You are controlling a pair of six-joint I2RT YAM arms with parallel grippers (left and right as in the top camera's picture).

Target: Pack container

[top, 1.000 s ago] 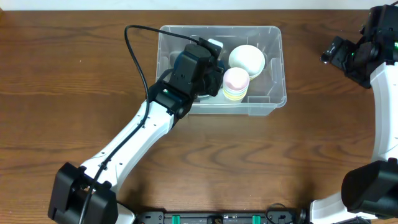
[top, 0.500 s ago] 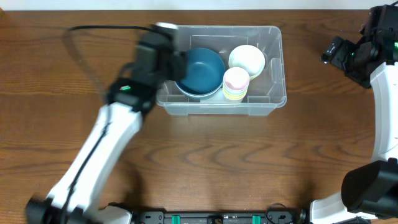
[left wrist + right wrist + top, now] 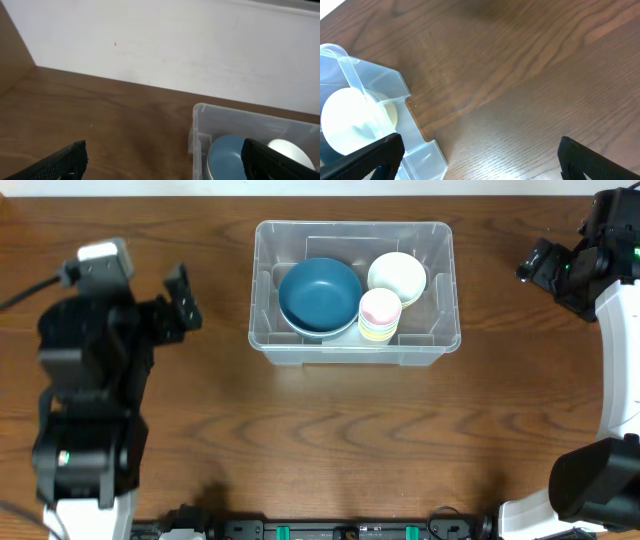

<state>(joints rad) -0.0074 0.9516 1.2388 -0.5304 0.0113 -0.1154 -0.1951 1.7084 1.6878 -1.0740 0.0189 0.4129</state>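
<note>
Container at middle of bench, holding blue bowl, white bowl, cups. Left tool parted wide, empty, well left of it. Right tool likewise parted, empty. Packing judged finished, no loose item in view. Next move, if any, calls for locating one.

The bottom and right edges of the left wrist view crop the container.
</note>
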